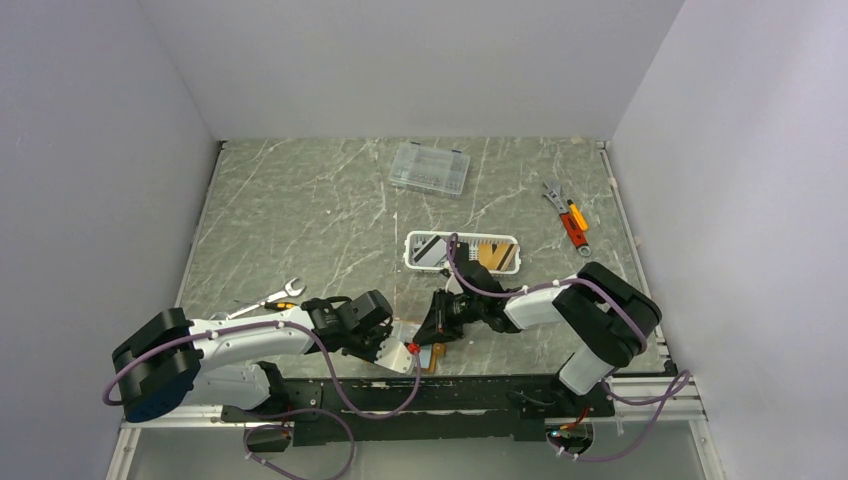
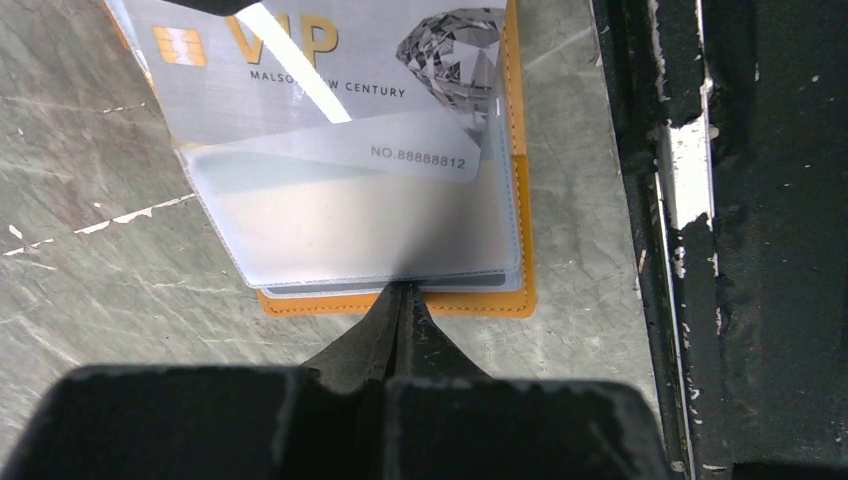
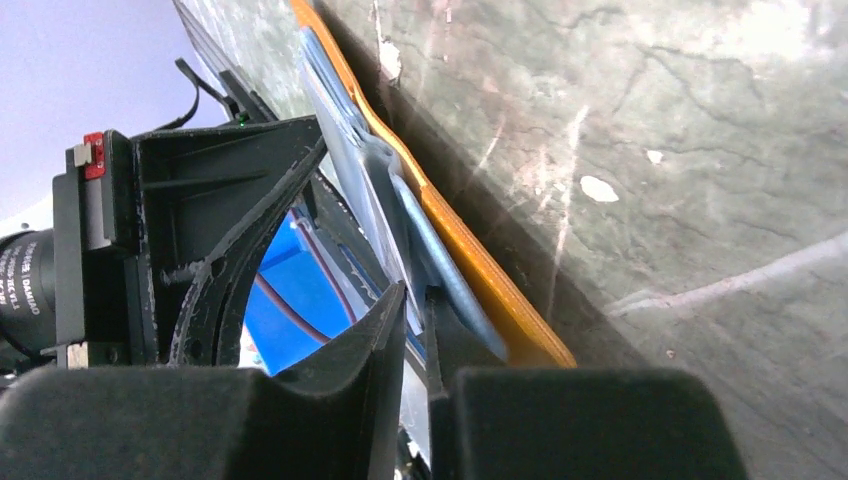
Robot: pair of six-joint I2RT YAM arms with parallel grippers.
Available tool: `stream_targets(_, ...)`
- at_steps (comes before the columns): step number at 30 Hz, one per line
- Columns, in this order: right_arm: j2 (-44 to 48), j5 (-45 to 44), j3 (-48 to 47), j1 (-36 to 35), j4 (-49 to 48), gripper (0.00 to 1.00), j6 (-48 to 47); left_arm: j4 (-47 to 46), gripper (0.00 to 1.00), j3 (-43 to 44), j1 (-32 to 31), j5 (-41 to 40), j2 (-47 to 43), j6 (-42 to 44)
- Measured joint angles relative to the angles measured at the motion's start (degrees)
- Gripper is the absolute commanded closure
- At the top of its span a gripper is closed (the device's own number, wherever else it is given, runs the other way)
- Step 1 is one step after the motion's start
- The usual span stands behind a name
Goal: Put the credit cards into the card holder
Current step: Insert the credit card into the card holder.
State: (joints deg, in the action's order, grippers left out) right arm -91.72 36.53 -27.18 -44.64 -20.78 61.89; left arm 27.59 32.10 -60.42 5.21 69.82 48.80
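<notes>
Evidently mid-insertion. Starting at the left gripper (image 2: 405, 298): pressed together with no gap, nipping the near hem of the card holder (image 2: 522, 230), spread open and flat on the table directly ahead of the fingertips, orange border showing around the clear pockets (image 2: 350, 235). Just beyond, a grey-white credit card (image 2: 300, 90), its near corner apparently already under the top pocket, the rest reaching skewed toward the right gripper. Moving over to the right gripper (image 3: 415, 320): narrowed to a slit around the edge of that card, judging by the wrist view. To finish well, hold the left pinch firm so as to anchor the holder, square the card with the pocket mouth, then slide it toward the left fingertips at a shallow angle; avoid pressing down, lest the pocket buckle or the holder skid. Readable on the card: "VIP" in gold, "NEW CENTURY" after a glare-cut word beginning "MALSO", and "NO.88888812"
</notes>
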Motion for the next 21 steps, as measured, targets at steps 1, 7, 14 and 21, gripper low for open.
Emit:
stream_targets(1, -0.44, 0.00, 0.33, 0.00, -0.68, 0.90, 0.42, 0.00, 1.00, 0.00, 0.00, 0.00, 0.02, 0.00)
stream_targets(7, -1.09, 0.28, 1.60, -0.02, -5.01, 1.00, 2.21, 0.00, 1.00, 0.02, 0.00, 0.00, 0.07, 0.00)
stream_targets(14, -1.09, 1.31, 2.73, 1.05, -8.24, 1.00, 2.82, -0.02, 1.00, 0.02, 0.00, -0.09, 0.15, 0.04)
stream_targets(21, -2.82, 3.02, 1.97, 1.62, -7.82, 1.00, 0.94, 0.07, 1.00, 0.20, 0.00, -0.15, 0.39, 0.09)
